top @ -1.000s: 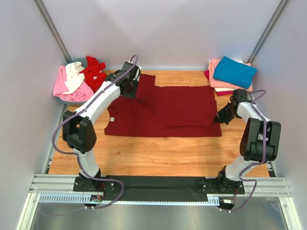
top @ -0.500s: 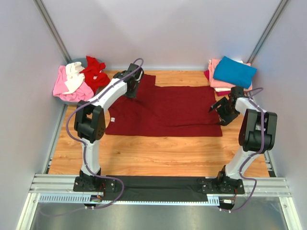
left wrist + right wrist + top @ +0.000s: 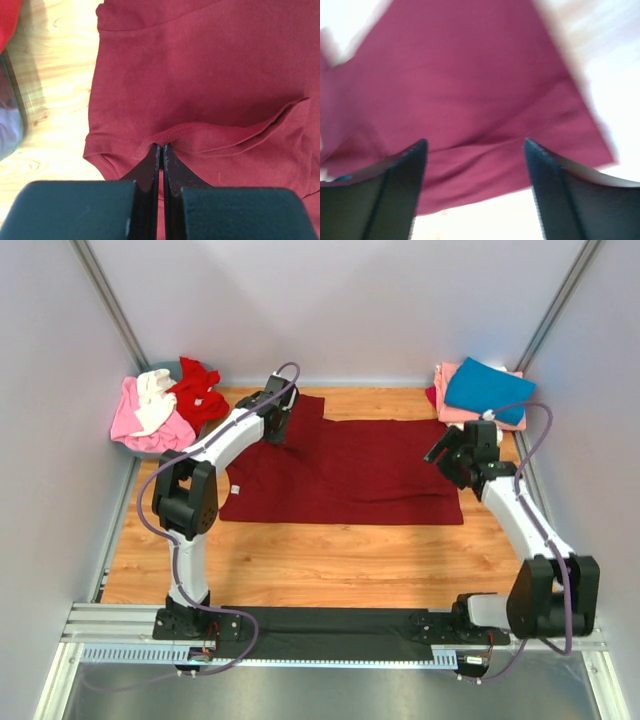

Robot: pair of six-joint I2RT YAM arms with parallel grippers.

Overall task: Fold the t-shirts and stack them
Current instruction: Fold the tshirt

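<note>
I see the maroon t-shirt (image 3: 350,475) spread flat across the middle of the worktop (image 3: 330,550). My right claw (image 3: 476,142) gapes wide above its right edge, holding nothing. My left claw (image 3: 161,146) is pinched tight on a fold inside its far-left edge. Beyond, a folded teal t-shirt (image 3: 487,390) lies in the far-right corner.

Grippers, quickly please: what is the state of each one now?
Left gripper: closed, pinching a fold of the maroon t-shirt.
Right gripper: open, holding nothing, over the same t-shirt.
</note>
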